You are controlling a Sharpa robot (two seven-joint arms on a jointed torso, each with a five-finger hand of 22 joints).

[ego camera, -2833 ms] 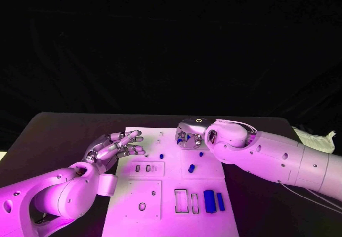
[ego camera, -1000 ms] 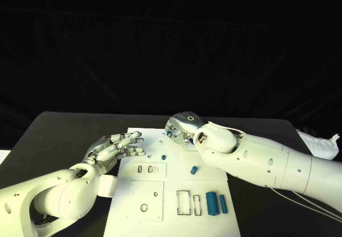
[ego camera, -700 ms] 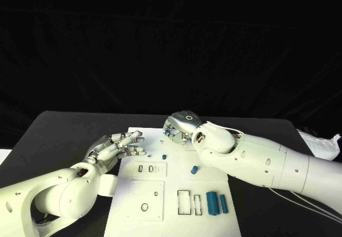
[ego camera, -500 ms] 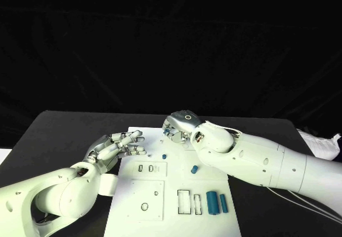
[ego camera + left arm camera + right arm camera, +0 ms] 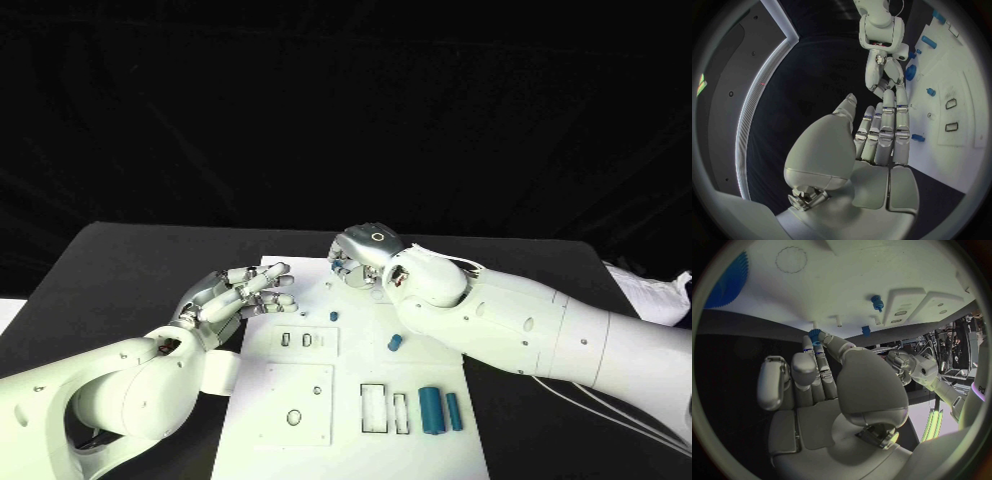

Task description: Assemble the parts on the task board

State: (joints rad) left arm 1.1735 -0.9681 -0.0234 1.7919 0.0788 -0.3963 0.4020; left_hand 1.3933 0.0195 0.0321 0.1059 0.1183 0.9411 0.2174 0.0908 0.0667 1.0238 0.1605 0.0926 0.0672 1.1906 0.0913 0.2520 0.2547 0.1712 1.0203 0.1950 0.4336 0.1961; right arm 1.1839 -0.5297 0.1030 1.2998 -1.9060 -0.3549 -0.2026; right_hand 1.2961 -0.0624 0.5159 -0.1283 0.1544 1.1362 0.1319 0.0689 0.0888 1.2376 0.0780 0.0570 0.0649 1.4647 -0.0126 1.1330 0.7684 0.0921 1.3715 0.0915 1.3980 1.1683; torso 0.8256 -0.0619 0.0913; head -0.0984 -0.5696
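The white task board [image 5: 310, 385] lies in the middle of the black table. My right hand [image 5: 361, 262] hovers over its far end and pinches a small blue gear [image 5: 814, 333] between thumb and fingertips, close above the board [image 5: 848, 275]. A larger blue gear [image 5: 726, 275] sits on the board beside it, as does a blue peg [image 5: 877, 302]. My left hand [image 5: 238, 295] hovers over the board's left edge with its fingers spread and nothing in it. A small blue peg [image 5: 333, 315], a short blue piece [image 5: 394, 342] and two long blue pieces [image 5: 428, 408] lie on the board.
Empty rectangular slots [image 5: 368, 408] lie next to the long blue pieces, and two small slots [image 5: 296, 341] sit mid-board. A white crumpled sheet [image 5: 656, 285] lies at the table's right edge. Bare black table [image 5: 130, 270] stretches to the left.
My right hand has crept a little left and farther along the board's far end, still holding the small gear. The left hand has hardly moved.
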